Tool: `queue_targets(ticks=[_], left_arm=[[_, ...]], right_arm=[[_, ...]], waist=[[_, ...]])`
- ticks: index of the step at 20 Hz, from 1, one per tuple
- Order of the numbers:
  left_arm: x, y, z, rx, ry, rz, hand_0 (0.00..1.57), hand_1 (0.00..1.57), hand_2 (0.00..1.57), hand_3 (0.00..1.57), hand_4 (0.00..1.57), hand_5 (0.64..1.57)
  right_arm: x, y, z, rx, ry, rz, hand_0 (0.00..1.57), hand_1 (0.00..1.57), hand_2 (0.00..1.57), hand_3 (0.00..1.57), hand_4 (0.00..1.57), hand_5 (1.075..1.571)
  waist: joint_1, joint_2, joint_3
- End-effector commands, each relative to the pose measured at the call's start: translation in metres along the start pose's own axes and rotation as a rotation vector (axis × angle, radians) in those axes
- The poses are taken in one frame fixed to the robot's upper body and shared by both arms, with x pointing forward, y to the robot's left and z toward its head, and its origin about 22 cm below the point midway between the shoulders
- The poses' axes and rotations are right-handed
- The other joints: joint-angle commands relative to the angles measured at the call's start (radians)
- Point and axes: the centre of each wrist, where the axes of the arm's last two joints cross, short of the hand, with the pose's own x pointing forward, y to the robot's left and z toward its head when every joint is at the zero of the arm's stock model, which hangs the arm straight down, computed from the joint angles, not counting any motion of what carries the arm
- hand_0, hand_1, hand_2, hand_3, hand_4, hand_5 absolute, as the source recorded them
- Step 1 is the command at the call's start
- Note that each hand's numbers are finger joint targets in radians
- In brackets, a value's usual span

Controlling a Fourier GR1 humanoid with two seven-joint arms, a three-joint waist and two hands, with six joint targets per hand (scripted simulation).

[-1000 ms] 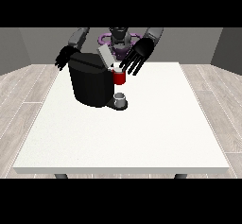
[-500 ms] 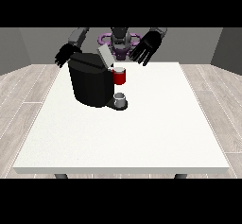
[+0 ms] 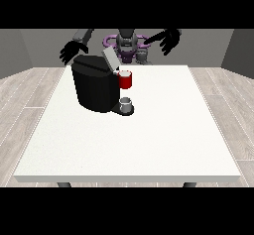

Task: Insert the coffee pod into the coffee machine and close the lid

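My robot hand at the view's right (image 3: 167,39), fingers spread and empty, has lifted clear of the machine (image 3: 96,84); its lid (image 3: 109,59) stays open.

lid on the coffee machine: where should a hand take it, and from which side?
Take the lid at its raised free edge, coming from above and behind, probably with the hand at the view's left, which hangs closest. The lid stands tilted open over the coffee machine, hinged low near the red part.
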Motion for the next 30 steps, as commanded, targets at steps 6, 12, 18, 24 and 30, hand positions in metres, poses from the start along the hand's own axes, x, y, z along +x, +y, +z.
queue_targets(ticks=[6,12,18,24,30], left_arm=[[-0.087,-0.056,0.061,0.033,0.130,0.329,0.00,0.00,0.00,0.00,0.23,1.571],[-0.110,-0.058,0.088,0.047,0.149,0.396,0.00,0.00,0.00,0.00,0.00,1.571],[-0.104,-0.058,0.093,0.001,0.154,0.487,0.00,0.00,0.00,0.00,0.14,1.571],[-0.086,-0.059,0.092,0.049,0.087,0.468,0.00,0.00,0.00,0.00,0.20,1.571],[-0.069,-0.073,0.107,0.022,0.047,0.513,0.00,0.00,0.00,0.00,0.00,1.571]], right_arm=[[0.010,-0.006,0.012,0.081,0.002,0.096,0.00,0.00,0.00,0.00,0.39,1.571],[0.070,0.002,-0.015,0.192,-0.124,0.078,0.00,0.00,0.00,0.00,0.00,1.571],[0.070,0.008,-0.014,0.257,-0.090,0.095,0.00,0.00,0.00,0.00,0.00,1.571],[0.097,0.032,-0.024,0.359,-0.176,0.140,0.00,0.00,0.00,0.00,0.24,1.571],[0.095,0.020,-0.042,0.339,-0.195,0.145,0.00,0.00,0.00,0.00,0.12,1.571]], waist=[[0.075,-0.170,-0.0003],[0.119,-0.178,0.0001],[0.193,-0.198,0.0008],[0.189,-0.122,0.0007],[0.238,-0.079,0.0010]])
